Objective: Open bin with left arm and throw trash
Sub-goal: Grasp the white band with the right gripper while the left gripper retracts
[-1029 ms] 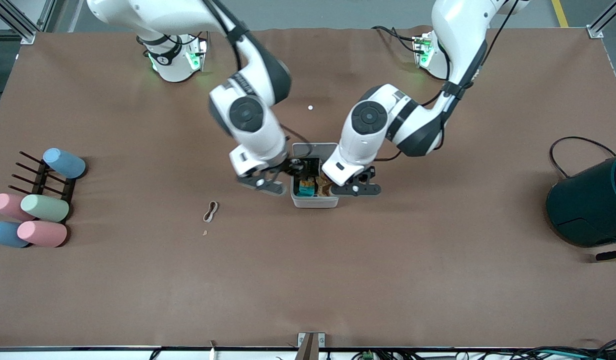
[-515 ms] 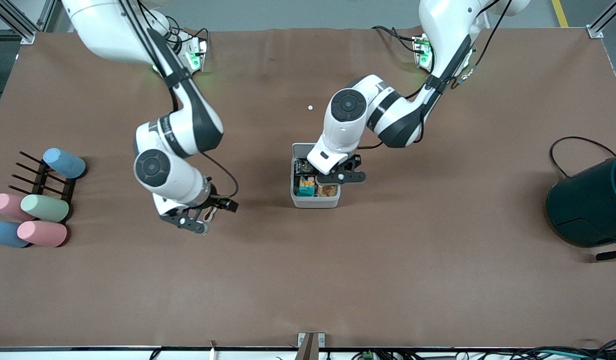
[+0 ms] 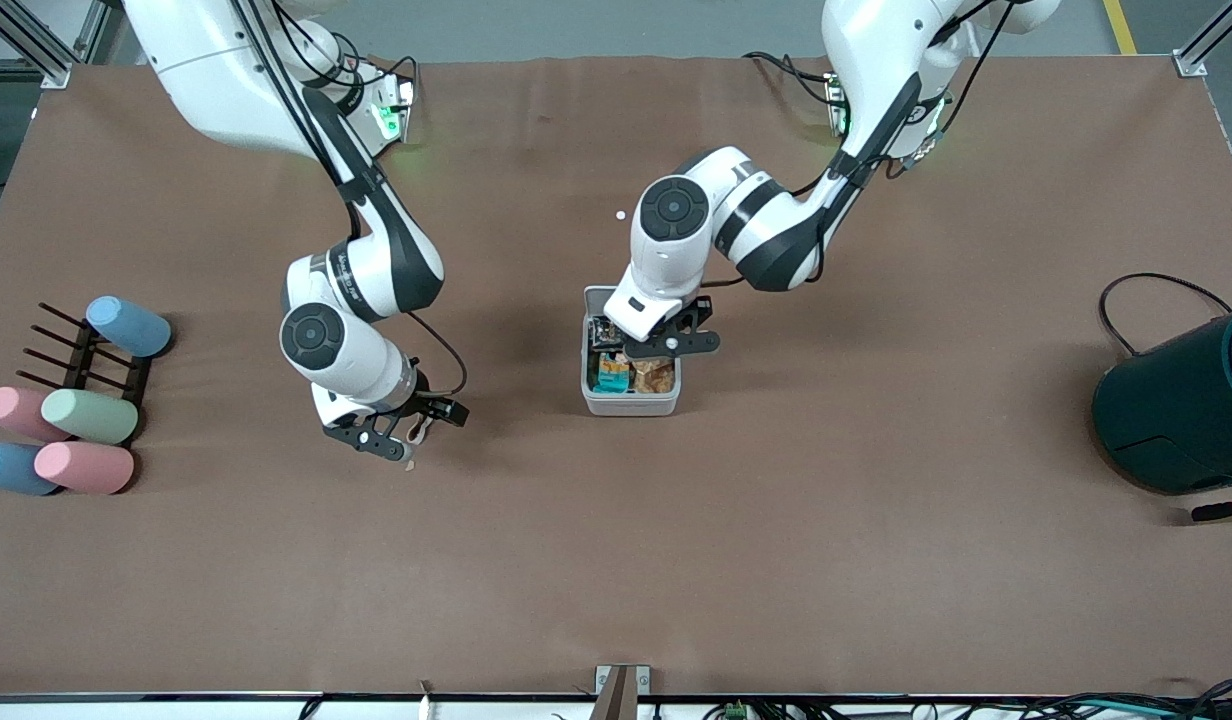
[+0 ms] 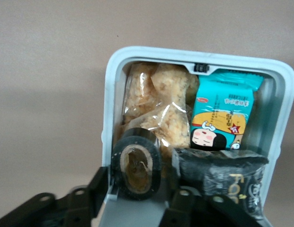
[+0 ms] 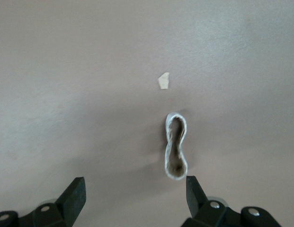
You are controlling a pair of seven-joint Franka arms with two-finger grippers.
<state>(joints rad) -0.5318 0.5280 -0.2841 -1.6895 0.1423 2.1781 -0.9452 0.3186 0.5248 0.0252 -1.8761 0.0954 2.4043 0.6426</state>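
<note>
Now my right gripper [image 5: 132,198], jaws apart, hovers over the white loop [image 5: 176,146]; I should straddle its narrow waist; left gripper [image 3: 666,338] waits over the bin [image 3: 631,403], its grip unclear

left tool [image 3: 669,346] low at mid-table, right tool [image 3: 381,441] low, fingers [image 5: 73,196] spread wide

The right end effector [image 5: 132,196] hovers over the brown surface [image 5: 66,71], fingers [image 5: 75,196] spread wide. A white loop [image 5: 175,146] lies flat beside one fingertip, a small pale scrap [image 5: 163,80] near it.
</note>
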